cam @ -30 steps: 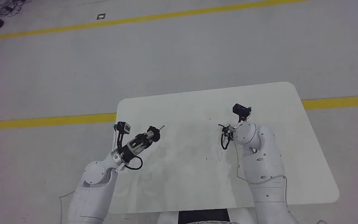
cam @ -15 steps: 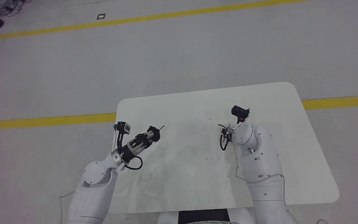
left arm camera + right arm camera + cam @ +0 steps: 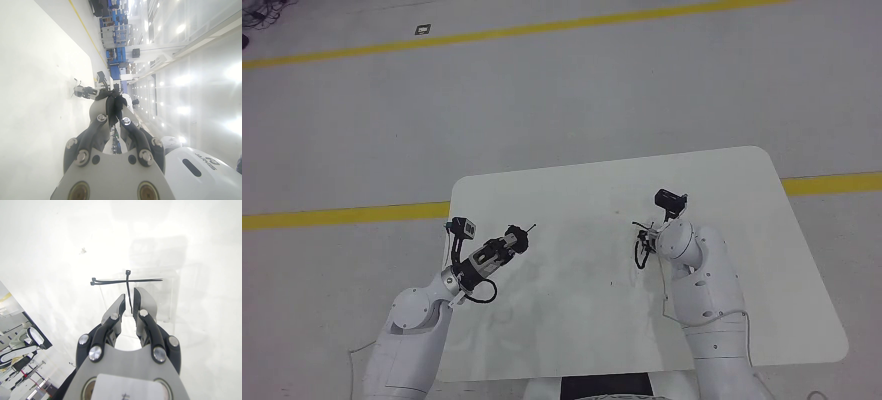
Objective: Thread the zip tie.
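Observation:
My right gripper [image 3: 129, 291] hangs open over a clear shallow tray [image 3: 171, 300], low over the table's middle right [image 3: 643, 243]. A black zip tie [image 3: 127, 279] runs between the fingers, its head pointing away; they stand a little apart on either side of it. Two more zip ties [image 3: 111, 282] lie side by side across it. My left gripper [image 3: 514, 240] is held above the left part of the white table [image 3: 742, 200], shut on a black zip tie [image 3: 113, 106]. A thin end [image 3: 531, 229] pokes past its tips.
A small speck [image 3: 82, 250] lies on the table beyond the tray. The table's rounded far corner [image 3: 88, 56] and the floor's yellow line [image 3: 342, 215] lie past the arms. Bare table surface stretches between the two grippers.
The right arm has dipped slightly lower, toward the table. The left arm has kept still.

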Robot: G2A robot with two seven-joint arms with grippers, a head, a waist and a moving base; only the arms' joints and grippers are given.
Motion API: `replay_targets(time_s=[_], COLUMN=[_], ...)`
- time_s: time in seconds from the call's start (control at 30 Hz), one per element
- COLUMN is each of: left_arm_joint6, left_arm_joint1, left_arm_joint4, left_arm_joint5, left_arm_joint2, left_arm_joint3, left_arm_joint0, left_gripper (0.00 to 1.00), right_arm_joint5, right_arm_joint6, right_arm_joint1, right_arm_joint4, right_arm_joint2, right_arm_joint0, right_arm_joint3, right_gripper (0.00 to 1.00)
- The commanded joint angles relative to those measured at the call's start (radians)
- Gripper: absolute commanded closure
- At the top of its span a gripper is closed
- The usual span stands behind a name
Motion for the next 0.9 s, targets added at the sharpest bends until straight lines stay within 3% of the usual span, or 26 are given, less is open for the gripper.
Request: replay_targets(time_s=[0.0,0.1,0.43,0.87], left_arm_joint6=[0.000,0.000,0.000,0.000], left_arm_joint1=[0.000,0.000,0.000,0.000], left_arm_joint4=[0.000,0.000,0.000,0.000], left_arm_joint5=[0.000,0.000,0.000,0.000], left_arm_joint2=[0.000,0.000,0.000,0.000], left_arm_joint3=[0.000,0.000,0.000,0.000], left_arm_joint0=[0.000,0.000,0.000,0.000], left_gripper=[1.00,1.00,1.00,1.00], right_arm_joint5=[0.000,0.000,0.000,0.000], right_arm_joint6=[0.001,0.001,-0.001,0.050], right_arm_joint1=[0.000,0.000,0.001,0.011], right_arm_joint4=[-0.002,-0.002,0.010,0.132], right_arm_joint2=[0.000,0.001,0.002,0.052], right_arm_joint0=[0.000,0.000,-0.009,-0.048], right_arm_joint3=[0.000,-0.002,-0.019,-0.173], right_gripper=[0.93,1.00,1.00,1.00])
